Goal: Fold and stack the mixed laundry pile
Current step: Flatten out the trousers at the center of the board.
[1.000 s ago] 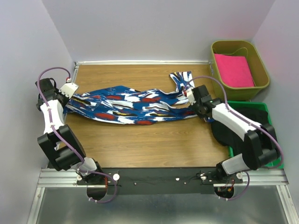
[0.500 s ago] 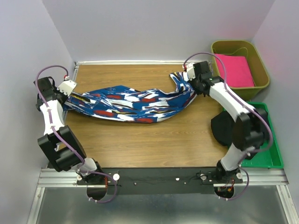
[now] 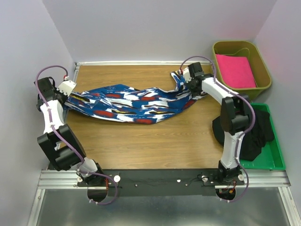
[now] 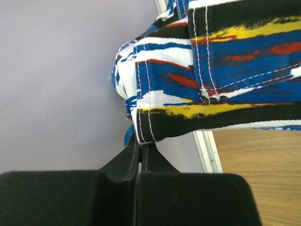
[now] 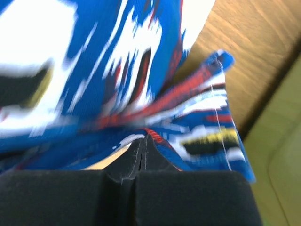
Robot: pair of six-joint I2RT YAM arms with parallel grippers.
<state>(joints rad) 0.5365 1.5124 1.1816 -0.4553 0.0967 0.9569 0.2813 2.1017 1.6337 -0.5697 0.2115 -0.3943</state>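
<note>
At the table's far left edge, the left gripper point(image 3: 68, 94) is pinched tight on a stitched hem of the blue patterned cloth point(image 3: 131, 104). Opposite, the right gripper point(image 3: 187, 81) is clamped on its other end. Held so, the cloth stretches across the wooden table point(image 3: 141, 141), probably to flatten it for folding. The black garment point(image 3: 256, 134) waits in the green tray point(image 3: 275, 161).
</note>
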